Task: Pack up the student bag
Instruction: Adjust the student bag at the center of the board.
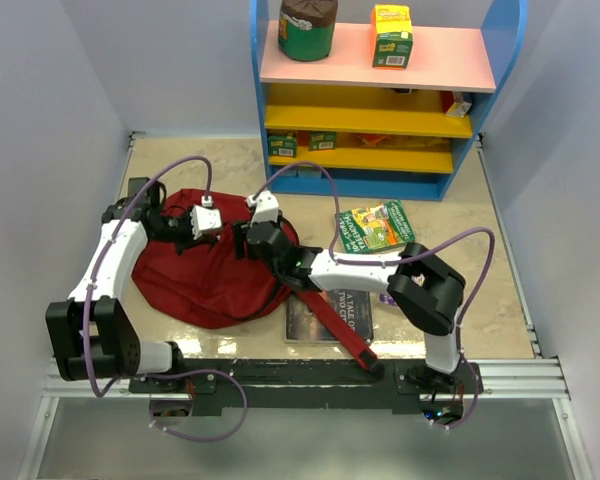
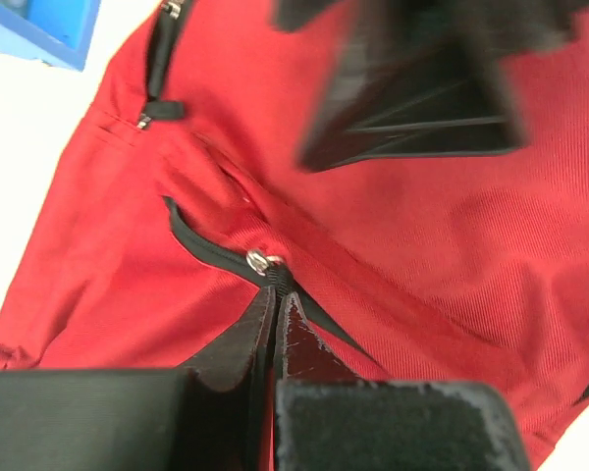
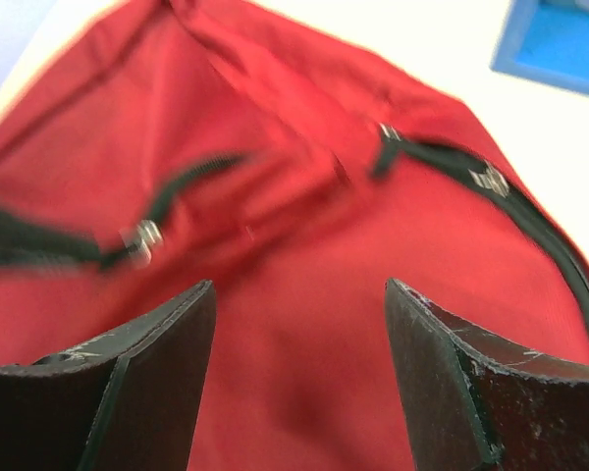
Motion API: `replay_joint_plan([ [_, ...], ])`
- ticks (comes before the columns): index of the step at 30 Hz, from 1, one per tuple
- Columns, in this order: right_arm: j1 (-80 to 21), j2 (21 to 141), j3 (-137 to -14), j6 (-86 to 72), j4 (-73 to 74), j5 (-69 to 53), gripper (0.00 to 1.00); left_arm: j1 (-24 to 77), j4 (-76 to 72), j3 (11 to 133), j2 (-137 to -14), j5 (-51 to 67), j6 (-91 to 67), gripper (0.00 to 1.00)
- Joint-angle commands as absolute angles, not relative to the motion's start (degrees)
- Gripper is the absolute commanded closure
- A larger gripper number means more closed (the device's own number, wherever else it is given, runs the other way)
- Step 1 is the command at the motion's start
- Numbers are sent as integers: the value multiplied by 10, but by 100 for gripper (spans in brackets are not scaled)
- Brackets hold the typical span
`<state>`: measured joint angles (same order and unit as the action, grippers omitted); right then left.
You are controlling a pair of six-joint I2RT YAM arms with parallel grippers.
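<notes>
The student bag (image 1: 195, 285) lies slumped flat on the surface (image 1: 230, 160), left of centre and about midway between the far and near edges. One long red strap (image 1: 335, 330) trails from it towards the near edge, crossing a dark book (image 1: 310, 318) that lies just beside the bag on its right. Both arms reach over the bag's far side. The left claw (image 2: 275, 304) is pinched together on the black zip pull (image 2: 265, 263), just below its small metal ring, with the dark zip line running away up the red cloth. The right claw (image 3: 299, 294) hovers close above the fabric with its two fingers spread wide and nothing between them. Its own camera shows two dark zip runs ahead, though they are blurred. From above, the two claws sit near each other over the bag's far edge. A green book (image 1: 370, 228) lies right of centre on the surface, apart from the bag. A blue shelf unit (image 1: 375, 60) stands along the far edge.
</notes>
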<state>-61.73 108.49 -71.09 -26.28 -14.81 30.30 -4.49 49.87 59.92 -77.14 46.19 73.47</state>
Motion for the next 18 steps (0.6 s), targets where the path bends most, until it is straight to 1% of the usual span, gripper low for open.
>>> replay_joint_plan([
  [1,-599,1112,-787,-244,-176,272,28,-59,556,584,-771,507,822,100],
  [3,-596,1159,-843,-238,-150,258,30,-66,556,579,-773,505,820,100],
  [5,-595,1186,-873,-239,-120,246,32,-73,554,578,-777,504,818,100],
  [8,-593,1213,-884,-260,-120,247,32,-88,569,577,-781,502,840,100],
  [11,-589,1234,-897,-268,-104,268,38,-93,570,570,-782,483,850,100],
  [12,-587,1239,-903,-270,-97,272,41,-96,569,567,-783,478,853,100],
  [14,-577,1244,-893,-275,-88,269,44,-98,564,558,-786,463,860,100],
  [17,-563,1240,-875,-279,-77,268,56,-101,559,550,-797,453,865,100],
  [18,-558,1239,-870,-280,-70,271,64,-102,552,548,-801,452,864,100],
])
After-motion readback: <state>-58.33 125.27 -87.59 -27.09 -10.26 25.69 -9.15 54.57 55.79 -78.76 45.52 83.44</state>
